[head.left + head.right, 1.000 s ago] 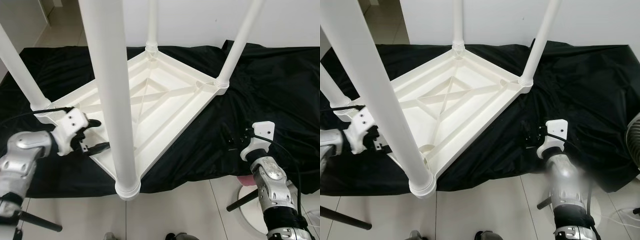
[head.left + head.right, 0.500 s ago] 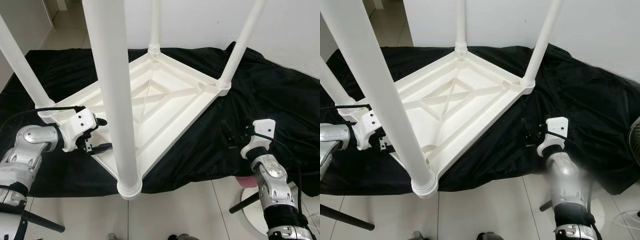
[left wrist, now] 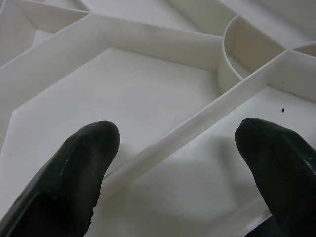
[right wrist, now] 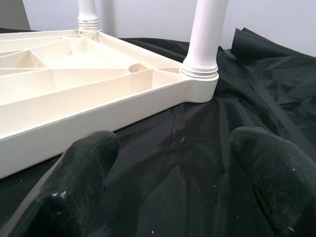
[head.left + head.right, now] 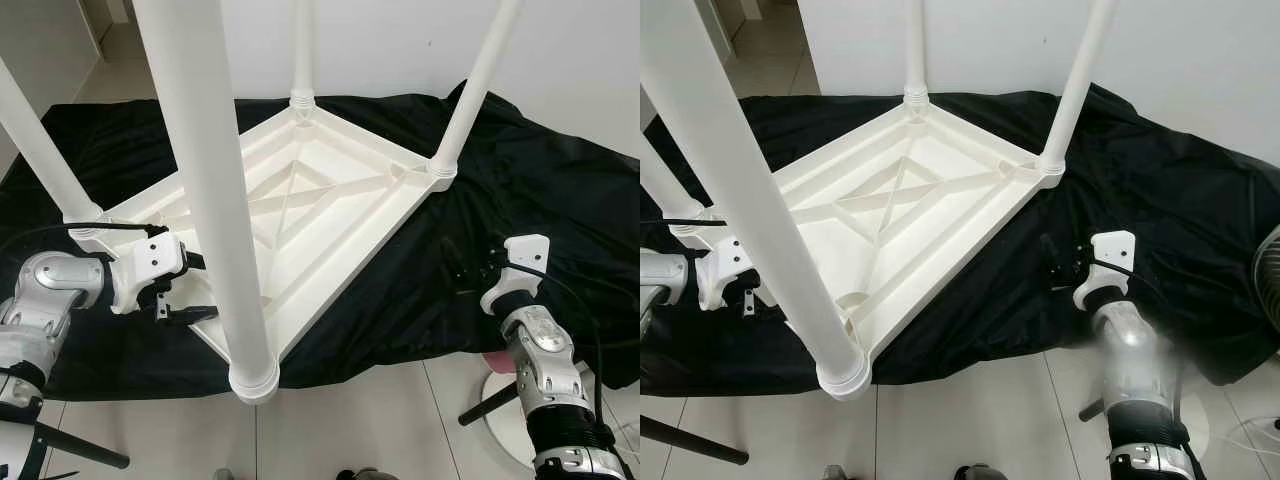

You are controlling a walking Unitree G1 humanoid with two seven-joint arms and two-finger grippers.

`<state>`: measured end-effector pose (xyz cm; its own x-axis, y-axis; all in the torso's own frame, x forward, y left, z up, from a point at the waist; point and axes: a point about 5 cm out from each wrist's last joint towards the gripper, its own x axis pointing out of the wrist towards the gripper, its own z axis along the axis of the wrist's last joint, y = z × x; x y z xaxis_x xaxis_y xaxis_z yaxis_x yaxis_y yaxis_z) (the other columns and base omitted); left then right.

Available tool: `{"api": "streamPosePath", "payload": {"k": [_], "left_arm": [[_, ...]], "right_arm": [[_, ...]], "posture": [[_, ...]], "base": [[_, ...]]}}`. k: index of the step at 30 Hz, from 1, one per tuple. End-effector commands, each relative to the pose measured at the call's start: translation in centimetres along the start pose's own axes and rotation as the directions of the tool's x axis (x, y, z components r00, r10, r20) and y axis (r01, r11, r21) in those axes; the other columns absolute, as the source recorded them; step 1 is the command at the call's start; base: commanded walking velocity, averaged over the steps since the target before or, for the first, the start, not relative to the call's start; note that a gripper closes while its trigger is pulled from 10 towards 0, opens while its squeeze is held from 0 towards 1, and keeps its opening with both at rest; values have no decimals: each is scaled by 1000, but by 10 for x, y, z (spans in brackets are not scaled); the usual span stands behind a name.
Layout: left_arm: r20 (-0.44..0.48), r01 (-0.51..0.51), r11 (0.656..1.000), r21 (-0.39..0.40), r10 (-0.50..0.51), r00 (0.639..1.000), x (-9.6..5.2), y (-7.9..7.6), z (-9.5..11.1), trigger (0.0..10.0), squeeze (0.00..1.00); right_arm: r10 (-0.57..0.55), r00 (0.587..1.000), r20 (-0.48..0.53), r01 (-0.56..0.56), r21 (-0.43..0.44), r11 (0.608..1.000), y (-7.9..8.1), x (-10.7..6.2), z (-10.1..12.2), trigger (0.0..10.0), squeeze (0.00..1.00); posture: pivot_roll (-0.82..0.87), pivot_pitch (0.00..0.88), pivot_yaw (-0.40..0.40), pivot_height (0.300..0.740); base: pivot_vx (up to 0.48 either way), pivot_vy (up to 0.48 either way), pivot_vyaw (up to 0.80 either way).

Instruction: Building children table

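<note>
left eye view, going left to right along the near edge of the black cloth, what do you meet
left gripper → nearest table leg → near edge of the upturned table → bare black cloth → right gripper

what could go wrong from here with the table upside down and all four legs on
The left gripper sits open at the table's near edge, right beside the closest leg; a sideways swing might knock that leg. The table lies on loose black cloth, so a push could make it slide. The right gripper hovers open over the cloth, and its fingers could snag a fold.
</note>
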<state>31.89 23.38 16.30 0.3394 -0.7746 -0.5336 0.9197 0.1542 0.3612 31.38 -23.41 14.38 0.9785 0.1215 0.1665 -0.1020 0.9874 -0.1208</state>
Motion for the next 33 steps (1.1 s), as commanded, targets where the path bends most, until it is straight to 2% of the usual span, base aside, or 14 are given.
{"api": "streamPosePath", "payload": {"k": [1, 6, 10, 20, 26, 27, 28, 30, 33], "left_arm": [[-50, 60, 998, -21, -61, 997, 1, -7, -11, 10000, 0], [-89, 19, 999, 38, -16, 996, 19, 2, -6, 10000, 0], [-145, -2, 999, 47, 9, 989, 29, 7, -6, 10000, 0], [-223, -11, 999, 35, 19, 975, 37, 15, -7, 10000, 0], [-208, 4, 1000, 5, -2, 978, 41, 16, -5, 10000, 0], [-198, 11, 1000, -4, -11, 980, 42, 16, -5, 9373, 0], [-198, 11, 1000, -4, -11, 980, 42, 16, -5, 9373, 0], [-193, 25, 1000, -5, -25, 981, 44, 16, -4, 0, 0], [-193, 30, 1000, -4, -30, 981, 45, 16, -4, 0, 0]], "right_arm": [[15, 1000, -13, -15, 4, 1000, 3, 1, -3, 10000, 0], [25, 1000, -10, -25, -1, 1000, 6, 3, -2, 10000, 0], [23, 1000, -5, -23, -4, 1000, 5, 4, 0, 10000, 0], [9, 1000, -3, -9, -4, 1000, 5, 3, 0, 10000, 0], [9, 1000, -1, -9, -1, 1000, 6, 4, 0, 10000, 0], [8, 1000, 0, -8, -1, 1000, 7, 4, 0, 10000, 0], [8, 1000, 0, -8, -1, 1000, 7, 4, 0, 10000, 0], [7, 1000, 1, -7, -2, 1000, 7, 4, 0, 10000, 0], [5, 1000, -1, -5, -4, 1000, 7, 4, 0, 10000, 0]], "posture": [[-45, 75, -3, 740], [-56, 77, -1, 740], [-69, 83, 8, 740], [-68, 96, 17, 740], [-69, 98, 23, 740], [-70, 98, 24, 740], [-70, 98, 24, 740], [-72, 99, 25, 740], [-72, 100, 25, 740]], "base": [[0, 0, 0], [0, 0, 0], [0, 0, 0], [0, 0, 0], [0, 0, 0], [0, 0, 0], [0, 0, 0], [0, 0, 0], [0, 0, 0]]}}
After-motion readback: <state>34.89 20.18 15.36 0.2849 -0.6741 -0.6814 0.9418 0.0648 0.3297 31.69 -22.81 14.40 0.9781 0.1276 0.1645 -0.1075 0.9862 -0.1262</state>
